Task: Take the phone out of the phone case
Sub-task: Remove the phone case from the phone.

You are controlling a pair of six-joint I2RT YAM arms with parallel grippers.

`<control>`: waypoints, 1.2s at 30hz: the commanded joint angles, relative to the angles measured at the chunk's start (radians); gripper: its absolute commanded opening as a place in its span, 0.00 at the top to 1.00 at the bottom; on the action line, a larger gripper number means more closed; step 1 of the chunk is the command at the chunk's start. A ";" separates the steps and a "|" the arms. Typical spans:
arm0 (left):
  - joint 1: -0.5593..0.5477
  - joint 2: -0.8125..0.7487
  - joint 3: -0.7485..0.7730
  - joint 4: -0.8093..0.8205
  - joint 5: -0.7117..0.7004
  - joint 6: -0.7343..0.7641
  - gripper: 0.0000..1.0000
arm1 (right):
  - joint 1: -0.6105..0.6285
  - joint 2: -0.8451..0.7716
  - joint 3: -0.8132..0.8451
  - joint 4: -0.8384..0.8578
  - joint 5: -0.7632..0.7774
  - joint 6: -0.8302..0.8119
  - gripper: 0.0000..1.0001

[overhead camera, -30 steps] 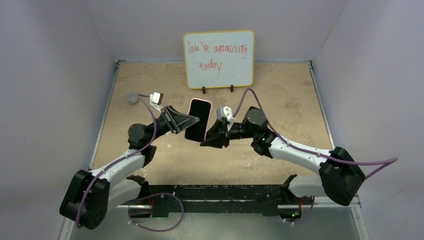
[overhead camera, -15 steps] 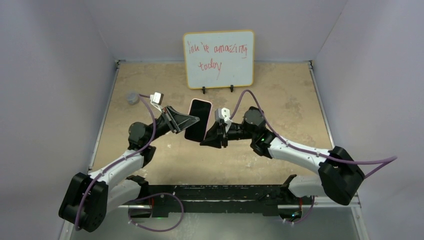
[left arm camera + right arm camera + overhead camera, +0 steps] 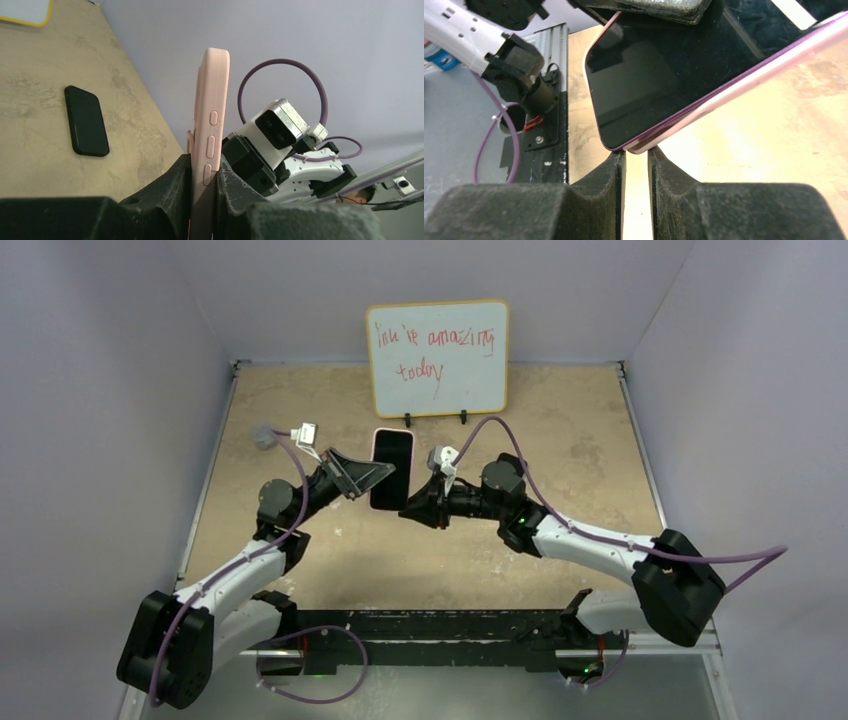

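Observation:
The phone [image 3: 391, 468], dark screen up in its pink phone case [image 3: 212, 100], hangs in the air above the table's middle. My left gripper [image 3: 378, 476] is shut on the case's left long edge; in the left wrist view its fingers [image 3: 182, 175] pinch the side by the buttons. My right gripper [image 3: 411, 503] sits at the phone's near right corner. In the right wrist view its jaws [image 3: 636, 152] stand a narrow gap apart, and the pink corner [image 3: 639, 147] is held between the fingertips. The screen [image 3: 644, 75] fills the upper part of that view.
A whiteboard [image 3: 437, 357] with red writing stands at the back of the table. A small grey round object [image 3: 263, 437] lies at the left. A flat black phone-shaped object [image 3: 86, 120] lies on the table [image 3: 580, 440], seen only in the left wrist view.
Both grippers and the phone have shifted a little toward the back, and the phone now stands straighter. The right gripper's jaws have narrowed slightly at the corner.

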 commanded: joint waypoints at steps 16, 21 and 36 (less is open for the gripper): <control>-0.043 -0.065 0.026 -0.175 0.155 0.052 1.00 | -0.071 -0.071 0.111 0.045 0.413 0.028 1.00; -0.043 -0.066 0.026 -0.170 0.153 0.057 1.00 | -0.087 -0.052 0.123 0.043 0.428 0.040 1.00; -0.041 -0.153 -0.060 -0.133 -0.201 0.023 1.00 | -0.089 -0.168 -0.052 0.030 0.547 0.221 0.59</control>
